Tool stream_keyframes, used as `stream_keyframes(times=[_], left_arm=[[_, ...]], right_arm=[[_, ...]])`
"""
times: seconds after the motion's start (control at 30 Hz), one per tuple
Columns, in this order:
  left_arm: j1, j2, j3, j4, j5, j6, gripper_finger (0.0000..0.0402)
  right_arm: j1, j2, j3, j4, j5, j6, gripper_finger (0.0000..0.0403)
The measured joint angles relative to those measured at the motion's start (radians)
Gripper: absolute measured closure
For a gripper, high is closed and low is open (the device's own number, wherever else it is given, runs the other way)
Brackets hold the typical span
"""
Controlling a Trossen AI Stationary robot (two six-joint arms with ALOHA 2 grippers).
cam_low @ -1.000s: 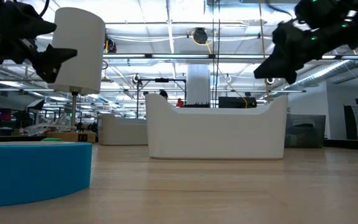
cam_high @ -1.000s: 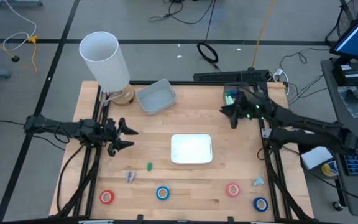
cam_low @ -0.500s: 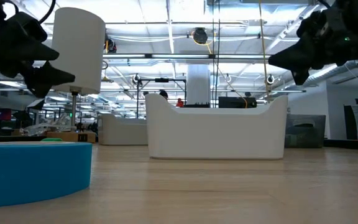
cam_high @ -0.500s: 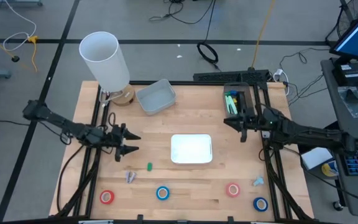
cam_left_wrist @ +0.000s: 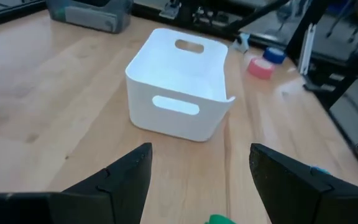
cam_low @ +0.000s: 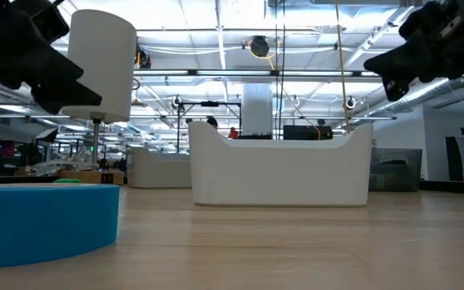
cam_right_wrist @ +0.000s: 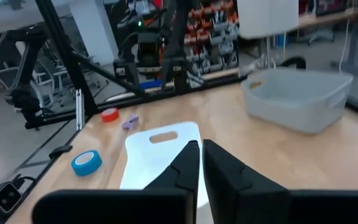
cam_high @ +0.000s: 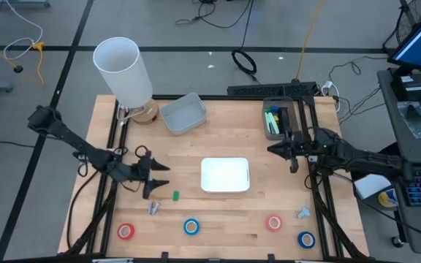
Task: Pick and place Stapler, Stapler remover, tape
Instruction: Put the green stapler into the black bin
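Observation:
My left gripper (cam_high: 159,179) (cam_left_wrist: 201,155) hangs open over the table's left half, just left of a small green object (cam_high: 175,195). My right gripper (cam_high: 275,150) (cam_right_wrist: 201,149) is shut and holds nothing, above the table between the white bin (cam_high: 225,175) and a grey tray (cam_high: 272,120) that holds a green stapler. Red tape rolls (cam_high: 126,231) (cam_high: 273,223) and blue tape rolls (cam_high: 191,227) (cam_high: 306,239) lie flat along the near edge. A purple-grey remover (cam_high: 153,208) and a light blue one (cam_high: 302,213) lie near them.
A grey bin (cam_high: 183,113) and a tall white cylinder (cam_high: 123,69) stand at the far left. The white bin (cam_left_wrist: 179,93) sits mid-table. In the low view a blue tape roll (cam_low: 43,221) fills the near left corner. Bare wood shows between the bin and the near-edge rolls.
My left gripper has moved toward the near edge and to the right, lowering toward the small green object, still open. My right gripper has drawn away from the grey tray, toward the table's right and near side.

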Motion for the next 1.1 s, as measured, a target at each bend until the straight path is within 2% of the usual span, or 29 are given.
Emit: stream_keyframes(times=[0.23,0.5,0.83,1.1], left_arm=[[-0.017,0.165,0.192,-0.215,-0.02,-0.062,0.0133],[-0.017,0.363,0.36,-0.43,-0.013,-0.28,0.0133],[0.037,0.588,0.517,-0.738,0.141,-0.814,0.0133],[0.132,0.66,0.543,-0.766,0.26,-0.936,0.0133]], right_arm=[[0.0,-0.1,0.0,-0.073,0.001,-0.053,0.0392],[0.0,-0.173,0.0,-0.094,0.002,-0.084,0.0392],[0.0,-0.201,0.0,-0.094,0.002,-0.089,0.039],[0.0,-0.201,0.0,-0.094,0.002,-0.09,0.039]])
